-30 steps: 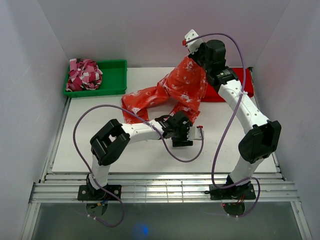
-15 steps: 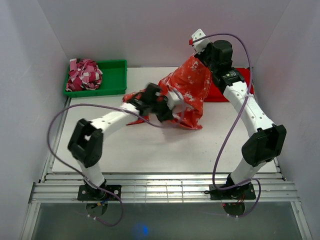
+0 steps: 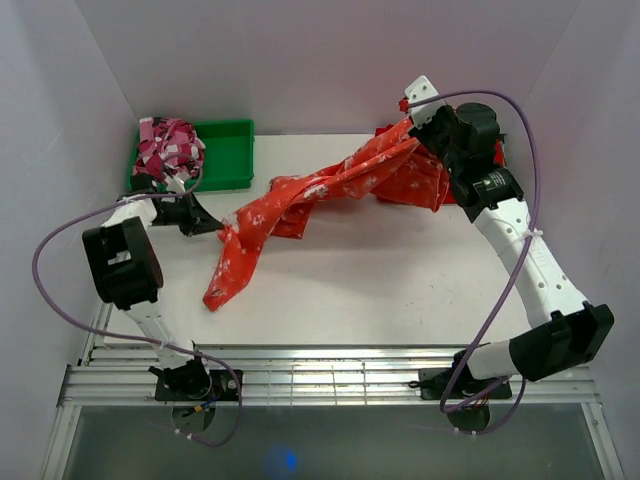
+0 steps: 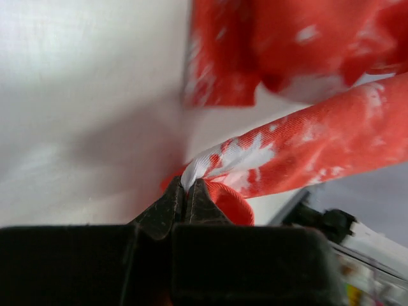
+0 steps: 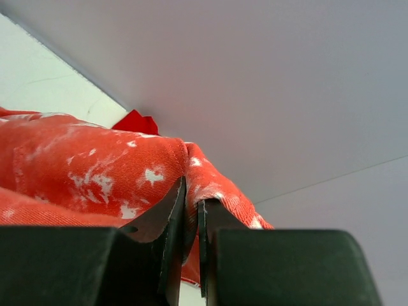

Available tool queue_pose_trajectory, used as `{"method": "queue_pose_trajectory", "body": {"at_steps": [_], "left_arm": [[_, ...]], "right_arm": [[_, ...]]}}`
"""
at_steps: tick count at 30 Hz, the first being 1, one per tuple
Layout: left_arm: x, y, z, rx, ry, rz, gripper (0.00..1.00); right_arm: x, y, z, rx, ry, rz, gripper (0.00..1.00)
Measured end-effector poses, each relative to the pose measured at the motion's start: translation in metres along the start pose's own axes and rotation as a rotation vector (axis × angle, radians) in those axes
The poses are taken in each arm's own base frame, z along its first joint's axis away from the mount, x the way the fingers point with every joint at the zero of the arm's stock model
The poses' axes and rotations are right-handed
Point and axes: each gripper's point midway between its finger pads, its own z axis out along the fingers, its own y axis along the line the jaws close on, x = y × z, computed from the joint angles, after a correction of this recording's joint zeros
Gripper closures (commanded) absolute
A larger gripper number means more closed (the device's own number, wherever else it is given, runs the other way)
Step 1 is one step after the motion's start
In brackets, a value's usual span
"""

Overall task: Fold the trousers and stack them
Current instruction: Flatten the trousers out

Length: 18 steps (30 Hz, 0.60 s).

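Speckled trousers (image 3: pixel 330 185) are strung between two closed grippers above the white table (image 3: pixel 400 290).

The orange-red twill cloth, splotched with white, is held in a sagging, twisted band across the far half of the table. The left gripper (image 4: pixel 186 191) is pinched tight on a thin, white-flecked fold near the table's left edge. The right gripper (image 5: pixel 191 201) is clamped on a thicker hem, raised close to the back wall. One leg is draped down to the tabletop in a limp tongue below the left grip. A green plastic bin (image 3: pixel 228 160) holding a crumpled pink-and-white bundle (image 3: pixel 168 148) is seen just behind the left arm. A plain red patch (image 5: pixel 135 121), probably folded cloth, is mostly hidden behind the trousers and the right arm.
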Motion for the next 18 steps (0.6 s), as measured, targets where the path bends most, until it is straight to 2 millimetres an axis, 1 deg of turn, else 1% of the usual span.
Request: {"method": "queue_pose_trajectory", "body": {"at_steps": [1,2,3,4,6,7,8,9,10,13,15,17,18], "left_arm": [[0.020,0.020,0.012,-0.021,0.076,-0.099,1.00],[0.035,0.031,0.019,-0.032,0.132,-0.170,0.98],[0.052,0.041,0.026,-0.045,0.197,-0.244,0.90],[0.066,0.048,0.032,-0.057,0.251,-0.299,0.74],[0.084,0.059,0.035,-0.091,0.328,-0.366,0.64],[0.088,0.063,0.034,-0.111,0.351,-0.382,0.47],[0.086,0.064,0.032,-0.122,0.358,-0.382,0.35],[0.080,0.066,0.028,-0.134,0.355,-0.346,0.23],[0.070,0.066,0.025,-0.138,0.341,-0.310,0.17],[0.027,0.059,0.012,-0.155,0.251,-0.098,0.15],[0.002,0.046,-0.005,-0.172,0.185,0.067,0.15],[-0.012,0.027,-0.023,-0.179,0.141,0.238,0.16],[-0.014,0.014,-0.032,-0.182,0.136,0.341,0.17]], "right_arm": [[0.003,0.002,-0.004,-0.007,0.004,0.002,0.92],[0.005,0.006,-0.008,-0.018,0.009,0.003,0.92],[0.009,0.011,-0.011,-0.034,0.016,0.005,0.92],[0.015,0.019,-0.016,-0.057,0.031,0.006,0.92],[0.030,0.035,-0.026,-0.097,0.061,0.006,0.92],[0.039,0.042,-0.034,-0.119,0.083,0.003,0.92],[0.045,0.046,-0.040,-0.126,0.093,0.002,0.92],[0.052,0.051,-0.048,-0.138,0.104,-0.001,0.92],[0.059,0.056,-0.057,-0.149,0.116,-0.004,0.92],[0.070,0.063,-0.077,-0.163,0.130,-0.015,0.92],[0.073,0.063,-0.085,-0.163,0.130,-0.020,0.92],[0.073,0.063,-0.089,-0.159,0.125,-0.023,0.92],[0.073,0.063,-0.090,-0.159,0.125,-0.025,0.92]]}}
